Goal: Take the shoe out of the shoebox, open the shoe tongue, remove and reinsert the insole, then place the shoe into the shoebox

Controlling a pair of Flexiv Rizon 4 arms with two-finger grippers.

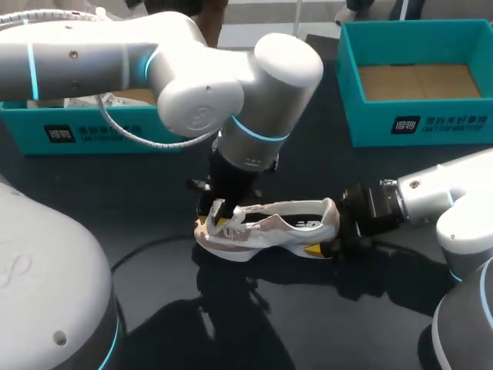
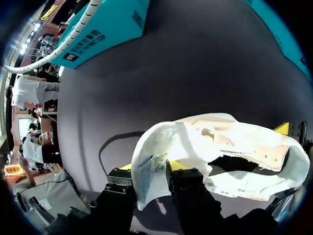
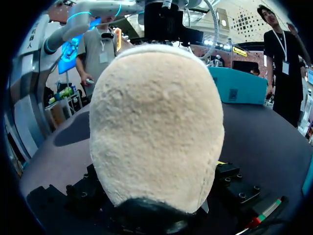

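Observation:
A white and beige shoe [image 1: 269, 225] lies on its sole on the dark table [image 1: 154, 177], toe to the left. My left gripper [image 1: 218, 212] comes down over its front. In the left wrist view the white tongue [image 2: 151, 164] stands up between the fingers [image 2: 183, 178] of the left gripper [image 2: 151, 172], which are apart. My right gripper [image 1: 333, 231] is at the heel. In the right wrist view the beige heel [image 3: 156, 122] sits squeezed between the wide-set fingers [image 3: 234, 183] of the right gripper [image 3: 154, 181]. The insole can be seen inside the shoe.
An open teal shoebox [image 1: 416, 123] with a brown bottom stands at the back right. A second teal box [image 1: 85, 131] stands at the back left, partly hidden by my left arm. The shadow of my left arm's hose lies on the table left of the shoe.

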